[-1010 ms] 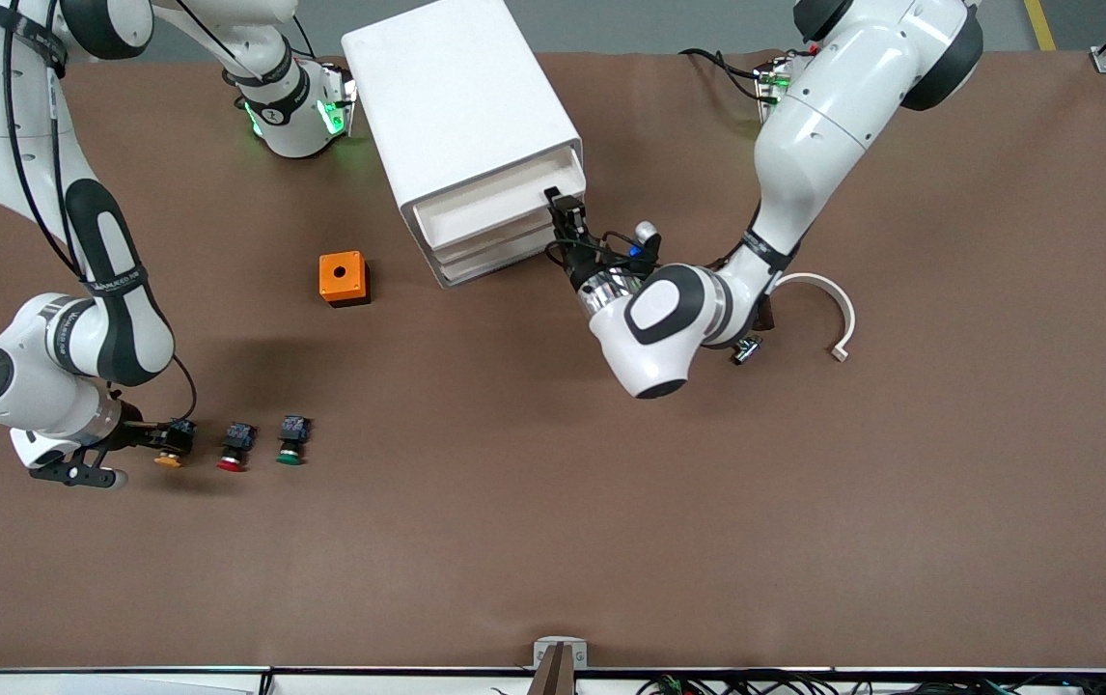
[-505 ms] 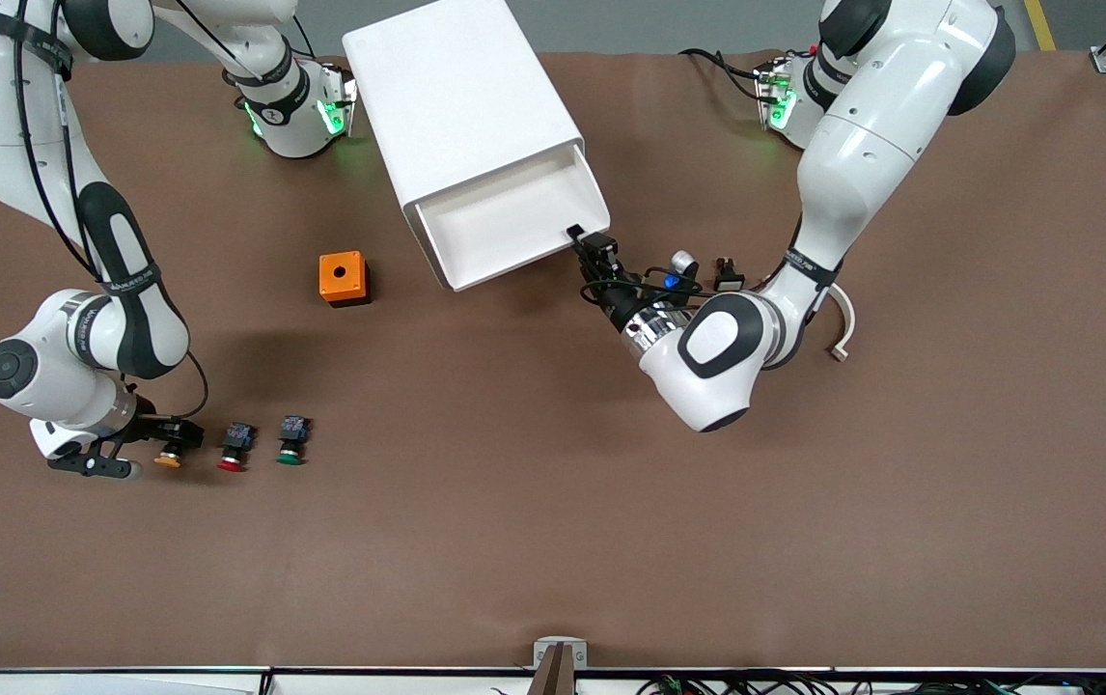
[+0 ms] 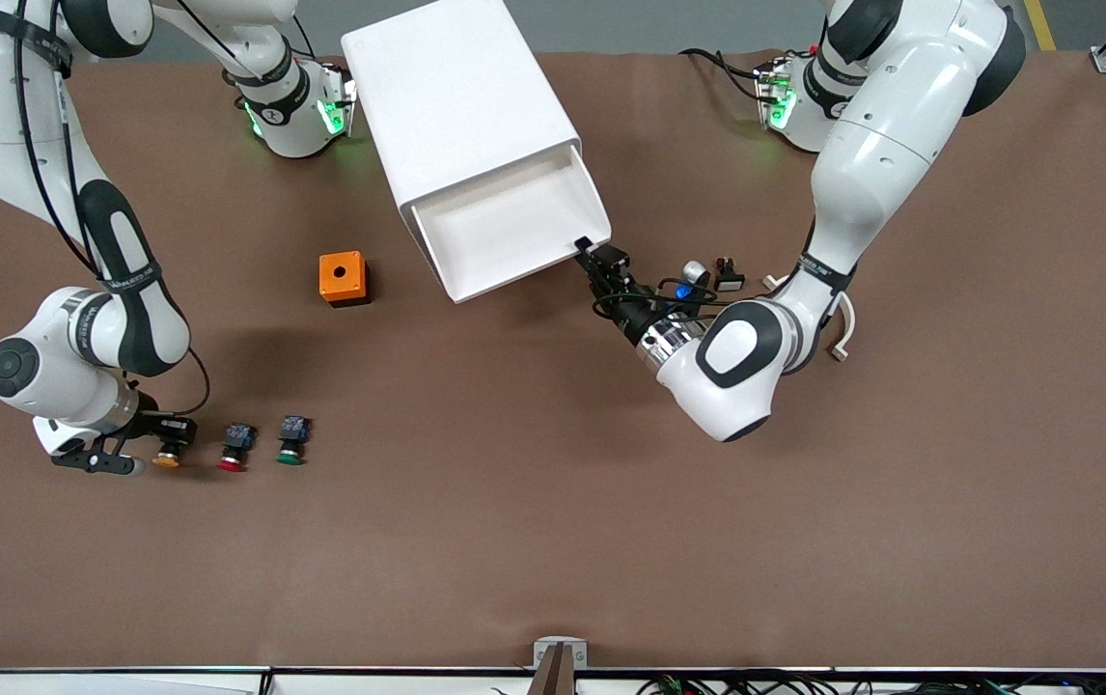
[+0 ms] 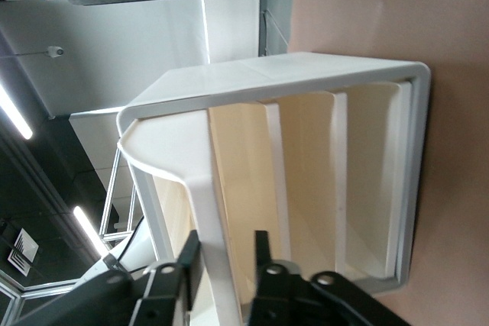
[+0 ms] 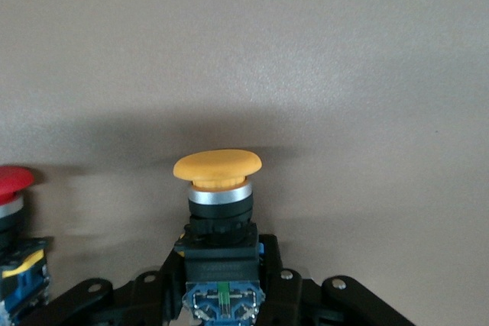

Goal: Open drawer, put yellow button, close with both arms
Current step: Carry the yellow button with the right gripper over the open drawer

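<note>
While right jaws (image 5: pixel 221 280) clamp yellow button (image 5: pixel 218 188), left jaws (image 4: pixel 225 265) seemingly pinch drawer (image 3: pixel 514 232).

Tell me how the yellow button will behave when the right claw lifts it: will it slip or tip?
The yellow button looks rigid and light. The right claw grips its squared black body, so slipping seems unlikely. Its wide mushroom cap overhangs past the grip; it might pivot slightly. Released on its side, it could roll.
</note>
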Controlling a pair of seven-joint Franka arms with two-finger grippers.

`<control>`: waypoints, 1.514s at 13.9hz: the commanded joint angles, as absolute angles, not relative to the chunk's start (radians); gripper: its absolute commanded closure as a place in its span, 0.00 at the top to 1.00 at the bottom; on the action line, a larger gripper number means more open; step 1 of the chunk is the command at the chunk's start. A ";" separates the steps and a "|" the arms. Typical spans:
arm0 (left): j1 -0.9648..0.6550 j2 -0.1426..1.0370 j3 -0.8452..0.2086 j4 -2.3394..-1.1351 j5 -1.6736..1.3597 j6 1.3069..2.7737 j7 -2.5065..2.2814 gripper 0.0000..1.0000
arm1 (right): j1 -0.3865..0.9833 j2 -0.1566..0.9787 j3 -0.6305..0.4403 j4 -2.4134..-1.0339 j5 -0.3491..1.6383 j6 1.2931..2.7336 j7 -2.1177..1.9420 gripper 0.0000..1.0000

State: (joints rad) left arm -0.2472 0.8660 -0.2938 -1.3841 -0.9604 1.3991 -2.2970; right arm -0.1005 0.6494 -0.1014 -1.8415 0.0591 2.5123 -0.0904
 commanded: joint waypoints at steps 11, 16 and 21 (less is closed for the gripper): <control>-0.178 0.692 -0.212 -1.301 -0.628 1.489 -1.248 0.99 | 0.283 0.115 -0.087 -1.847 0.183 1.807 0.659 0.00; -0.258 0.574 -0.224 -1.302 -0.352 1.604 -1.167 0.99 | 0.590 0.084 -0.087 -1.841 0.184 1.854 1.144 0.00; -0.348 0.515 -0.225 -1.304 -0.085 1.715 -1.166 0.99 | 0.807 0.098 -0.087 -1.841 0.178 1.969 1.483 0.00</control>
